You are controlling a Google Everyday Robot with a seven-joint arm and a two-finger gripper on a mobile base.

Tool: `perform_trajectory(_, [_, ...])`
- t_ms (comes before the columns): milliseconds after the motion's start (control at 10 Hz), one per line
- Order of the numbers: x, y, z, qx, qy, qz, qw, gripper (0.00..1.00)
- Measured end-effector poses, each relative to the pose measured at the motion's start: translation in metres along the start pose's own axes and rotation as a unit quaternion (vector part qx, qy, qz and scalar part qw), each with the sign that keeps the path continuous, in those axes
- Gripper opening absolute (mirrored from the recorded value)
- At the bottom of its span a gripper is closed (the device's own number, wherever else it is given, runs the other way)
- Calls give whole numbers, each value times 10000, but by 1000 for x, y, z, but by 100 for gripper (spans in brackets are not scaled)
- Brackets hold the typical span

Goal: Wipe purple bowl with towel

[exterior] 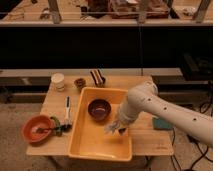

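Note:
The purple bowl (99, 109) stands upright in the far part of a yellow tub (80, 145) on the wooden table. My gripper (118, 128) reaches down into the tub on the white arm, just to the right of the bowl and slightly nearer, apart from its rim. A pale patch (111, 128) shows at the gripper's tip; I cannot tell whether it is the towel or part of the gripper. No other towel shows clearly.
An orange bowl (37, 128) with utensils sits at the table's left front. A white cup (58, 81), a small brown cup (79, 82) and a dark packet (98, 77) stand along the back edge. A teal pad (162, 123) lies right of the tub.

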Motion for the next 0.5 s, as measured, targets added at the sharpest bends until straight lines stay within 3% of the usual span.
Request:
perform_trajectory(200, [10,-20,-18,320,8,86,9995,0])
perform_trajectory(500, [20,-60,-29,830,-100,186,9963,0])
